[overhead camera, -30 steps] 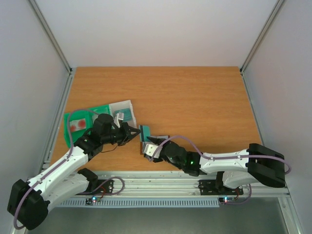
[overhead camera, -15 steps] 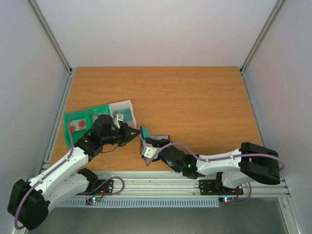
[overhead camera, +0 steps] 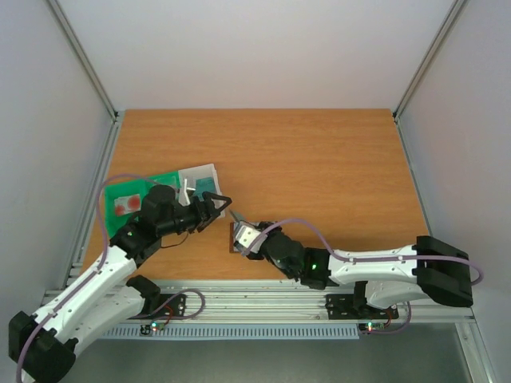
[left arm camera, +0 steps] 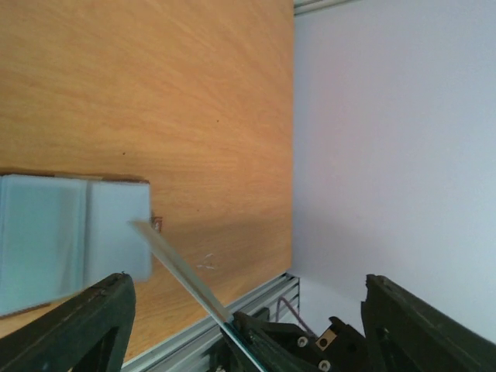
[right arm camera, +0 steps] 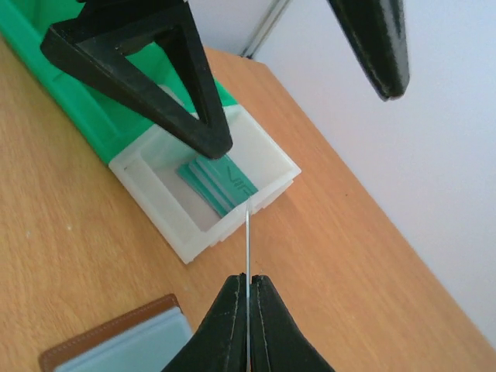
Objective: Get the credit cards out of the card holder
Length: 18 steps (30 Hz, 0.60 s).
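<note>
My right gripper (right arm camera: 248, 283) is shut on a thin credit card (right arm camera: 247, 244), seen edge-on and held upright above the table. The same card (left arm camera: 182, 271) shows as a pale sliver in the left wrist view. The card holder (right arm camera: 116, 345) lies open below, brown leather with grey-blue pockets (left arm camera: 70, 240). From above, the right gripper (overhead camera: 239, 227) covers most of the card holder (overhead camera: 234, 240). My left gripper (overhead camera: 217, 203) stands open just up and left of the card, its fingers (right arm camera: 178, 93) apart on either side and holding nothing.
A clear plastic tray compartment (right arm camera: 155, 201) holding teal cards (right arm camera: 217, 182) sits beyond the card, joined to a green tray (overhead camera: 128, 199) at the table's left. Grey walls enclose the table, and an aluminium rail (left arm camera: 178, 345) runs along the near edge.
The right gripper has shut on the card. The left gripper has opened, let go of it and moved up.
</note>
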{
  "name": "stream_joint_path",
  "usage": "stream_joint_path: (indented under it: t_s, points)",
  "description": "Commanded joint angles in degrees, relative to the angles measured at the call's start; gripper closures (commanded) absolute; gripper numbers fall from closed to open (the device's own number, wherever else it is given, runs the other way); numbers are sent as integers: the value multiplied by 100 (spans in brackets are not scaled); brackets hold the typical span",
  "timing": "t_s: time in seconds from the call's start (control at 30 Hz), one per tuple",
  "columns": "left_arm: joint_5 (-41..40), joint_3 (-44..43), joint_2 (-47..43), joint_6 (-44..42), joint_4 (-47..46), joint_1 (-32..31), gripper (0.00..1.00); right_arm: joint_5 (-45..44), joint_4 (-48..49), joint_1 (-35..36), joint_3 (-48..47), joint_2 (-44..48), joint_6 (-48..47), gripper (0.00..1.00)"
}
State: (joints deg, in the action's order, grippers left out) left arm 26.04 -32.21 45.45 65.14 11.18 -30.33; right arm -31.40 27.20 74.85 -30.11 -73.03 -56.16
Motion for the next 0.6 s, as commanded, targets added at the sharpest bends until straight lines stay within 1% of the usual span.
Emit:
stream_joint_path:
  t_s: [0.0, 0.1, 0.17, 0.2, 0.3, 0.5, 0.57]
  points:
    - [-301, -702, -148, -1010, 708, 9, 14, -45, -1253, 31, -526, 323, 1420, 99]
    - [-427, -936, -196, -1371, 1021, 9, 7, -64, -2142, -5, -977, 350, 2093, 99]
    - [-510, -1023, -233, -1563, 1202, 9, 1, 129, -2981, -185, -1416, 331, 2709, 99]
    - [-517, -1036, -263, -1607, 1241, 9, 1, 298, -3233, -305, -1542, 333, 2952, 99]
    - [-523, -1036, -373, -1709, 1270, 9, 1, 801, -3555, -677, -1660, 424, 3610, 99]
    - [-563, -979, -497, -1823, 1253, 10, 1, 2871, -3810, -1904, -1692, 720, 5087, 99]
    - [-496, -889, -512, -1776, 1110, 9, 1, 3327, -3883, -2202, -1733, 731, 5667, 99]
